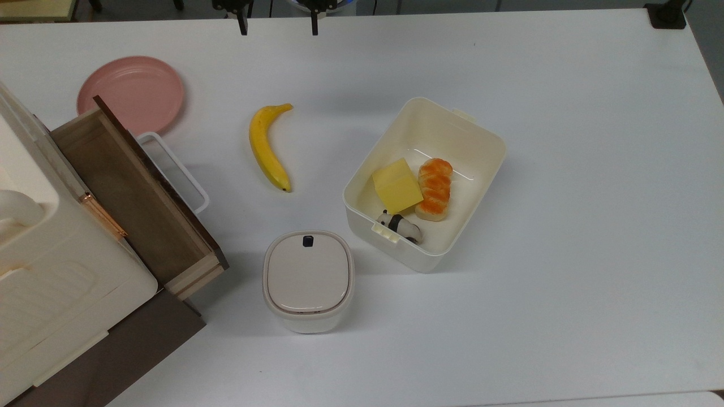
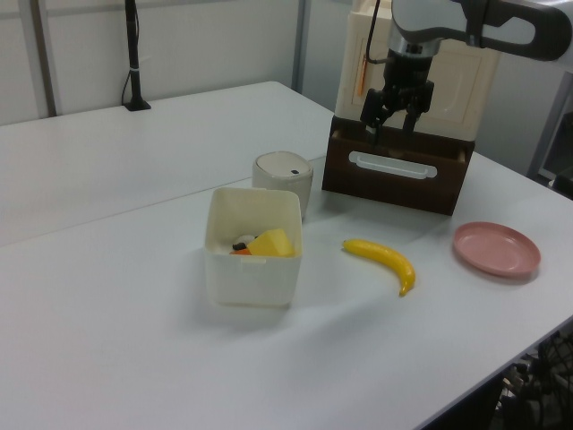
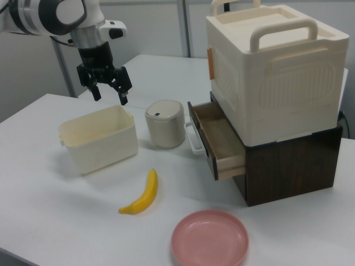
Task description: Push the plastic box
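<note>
The plastic box (image 1: 447, 134) is a cream-white lidless tub lying at an angle on the white table, right of centre in the top view. Inside lie a yellow block (image 1: 397, 185), an orange bread roll (image 1: 435, 187) and a small panda toy (image 1: 399, 224). The plastic box (image 2: 253, 269) sits mid-table in the left view, and the same box (image 3: 100, 144) is at the right view's left. My gripper (image 1: 278, 28) hangs open at the top view's upper edge, well away from the box. The gripper (image 2: 389, 125) is high in the air; the gripper (image 3: 110, 96) holds nothing.
A banana (image 1: 266, 148) lies on the top view's left of the box. A white bin with a beige lid (image 1: 308, 280) stands near the box's lower-left corner. A pink plate (image 1: 131, 93), an open wooden drawer (image 1: 130, 192) and a cream crate (image 1: 34, 254) fill the top view's left.
</note>
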